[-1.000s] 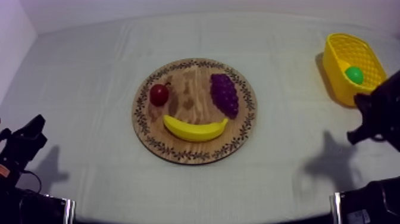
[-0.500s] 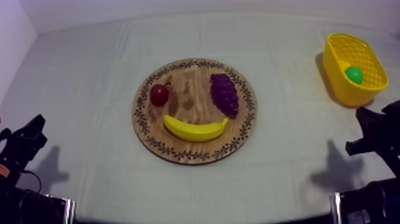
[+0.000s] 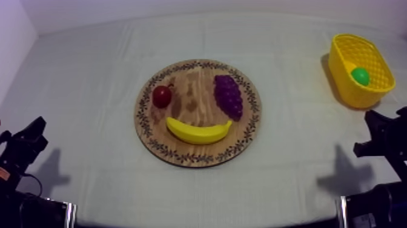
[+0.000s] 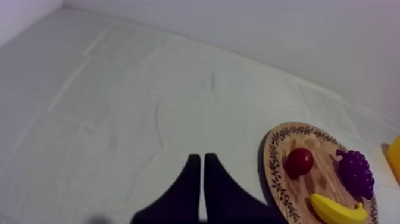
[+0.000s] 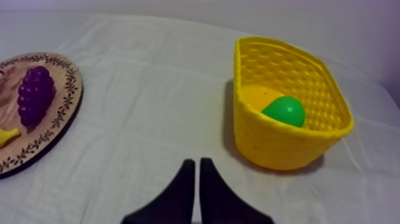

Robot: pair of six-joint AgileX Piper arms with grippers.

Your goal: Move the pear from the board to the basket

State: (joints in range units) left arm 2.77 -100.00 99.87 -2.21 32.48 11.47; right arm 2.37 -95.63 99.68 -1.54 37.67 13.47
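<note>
**A:** Where is the small green toy pear (image 3: 360,76)?

**B:** It lies inside the yellow woven plastic basket (image 3: 342,85), at the upper right of the frame in the top view. The basket stands on the desk (image 3: 91,73), which has a grey-white cloth. The round wooden board with a patterned rim (image 3: 200,62), mid-frame, carries a yellow toy banana (image 3: 198,131), a purple bunch of toy grapes (image 3: 228,96) and a small red fruit (image 3: 162,96). No pear is on it.

**A:** And the pincers?

**B:** The right pincer (image 5: 194,161) has its two black fingers pressed together in a narrow wedge, holding nothing. It points toward the basket, near it but not touching. The left pincer (image 4: 199,156) is likewise together and empty, well apart from the board.

**A:** How should this step be done well?

**B:** The placing looks finished to me, so only parking the right arm is left. It should draw straight back from the basket with its fingers together. It should not brush the basket wall or drag the cloth, so basket and pear are not disturbed. The left arm needs no move.
</note>
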